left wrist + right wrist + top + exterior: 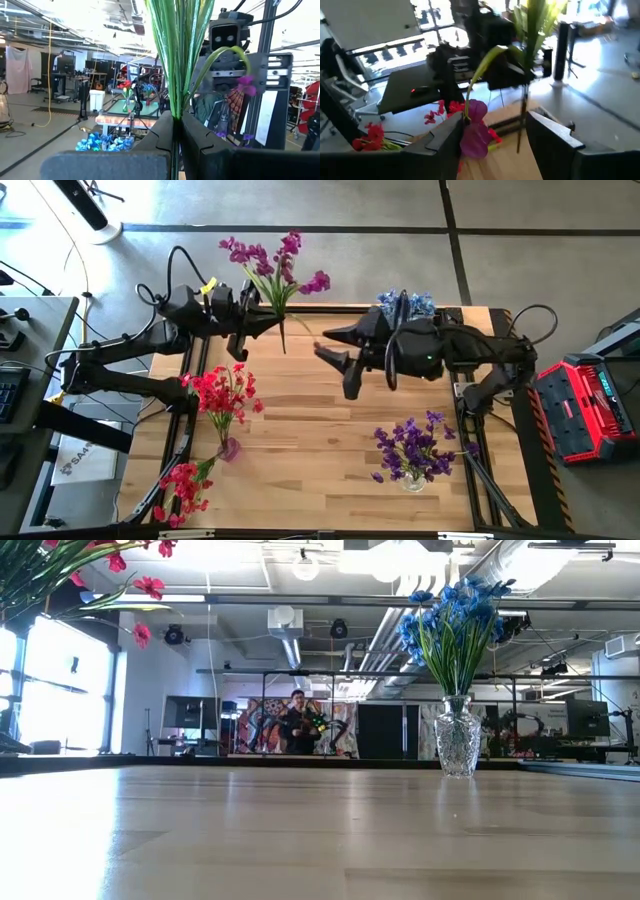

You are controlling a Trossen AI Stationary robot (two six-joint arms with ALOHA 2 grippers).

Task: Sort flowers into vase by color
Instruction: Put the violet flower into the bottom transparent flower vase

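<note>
A flower spray with magenta-purple blossoms and green stems is held up above the table's far left part by my left gripper, which is shut on it. My right gripper hovers just to its right, open. In the right wrist view its fingers stand either side of one drooping blossom and the stem; I cannot tell whether they touch. Red flowers stand in a vase at the left. Purple ones stand in a vase near right, and blue ones in a vase at the far right. My left gripper pinches the bundle of green stems between its two fingers, low on the spray. A short stem end sticks out past the fingers. The spray is lifted clear of the table, its blossoms reaching out over the table's far edge.
Some of the red flowers in the left vase lean out over the table's near left corner. A red and black case sits off the right edge. The middle of the wooden tabletop is bare. A person stands far back in the room.
</note>
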